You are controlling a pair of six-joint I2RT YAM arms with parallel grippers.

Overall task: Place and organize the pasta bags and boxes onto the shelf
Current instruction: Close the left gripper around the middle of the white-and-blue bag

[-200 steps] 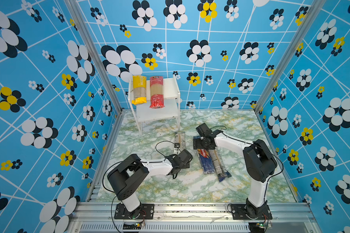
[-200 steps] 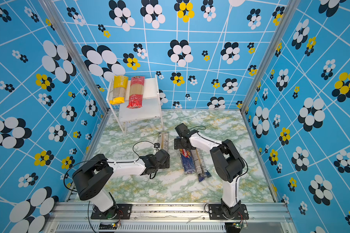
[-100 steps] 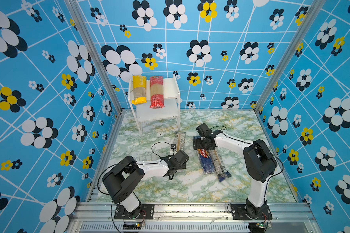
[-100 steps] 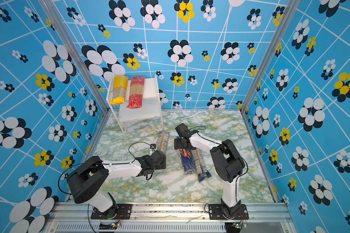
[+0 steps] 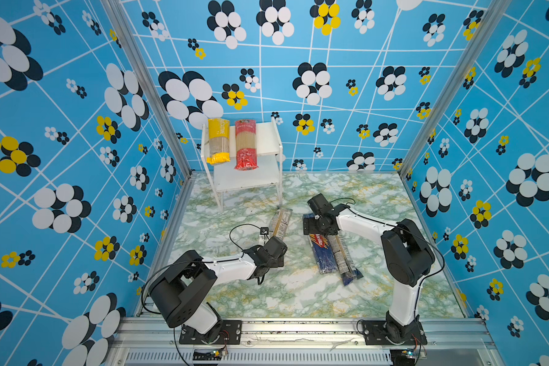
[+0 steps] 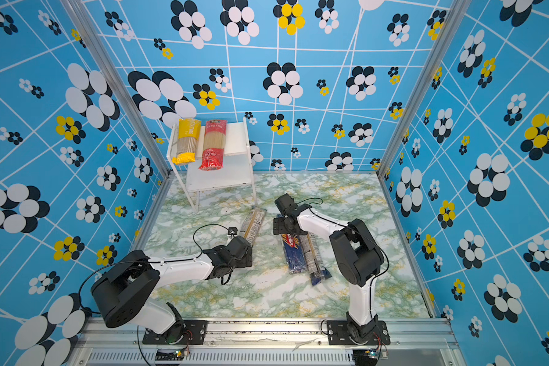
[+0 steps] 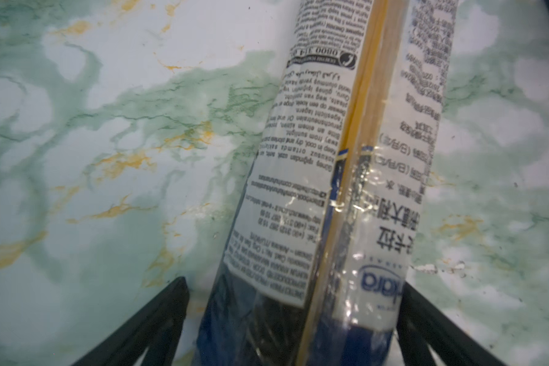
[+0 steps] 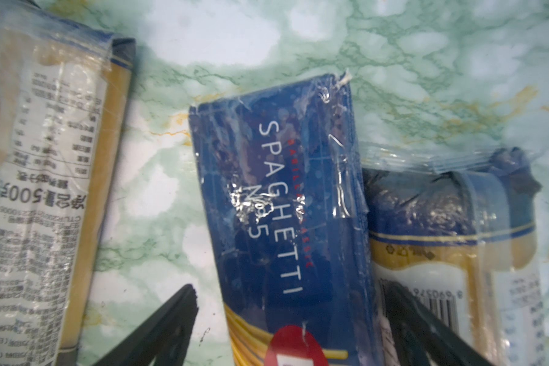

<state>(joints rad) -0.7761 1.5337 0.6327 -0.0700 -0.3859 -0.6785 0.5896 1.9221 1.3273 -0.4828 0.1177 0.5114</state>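
The white shelf (image 5: 267, 139) (image 6: 235, 139) stands at the back left, with a yellow bag (image 5: 217, 141) and a red bag (image 5: 245, 144) side by side on its top board. On the floor lies a slim text-covered bag (image 5: 281, 221) (image 7: 330, 190). My left gripper (image 5: 274, 253) (image 7: 292, 286) is open, its fingers either side of that bag's near end. Further right lie a dark blue Barilla box (image 5: 322, 253) (image 8: 282, 206) and a second clear bag (image 5: 343, 256) (image 8: 450, 237). My right gripper (image 5: 319, 226) (image 8: 289, 290) is open, straddling the box's far end.
The shelf's lower board (image 5: 248, 180) is bare. Patterned blue walls and metal posts (image 5: 149, 88) close in the marble floor (image 5: 298, 291). Both arm bases stand on the front rail (image 5: 298, 326). A black cable (image 5: 235, 234) loops above the left wrist.
My left arm has shifted a little to the left. The text-covered bag has turned, its near end now further left. The right arm and the other packs stay put.
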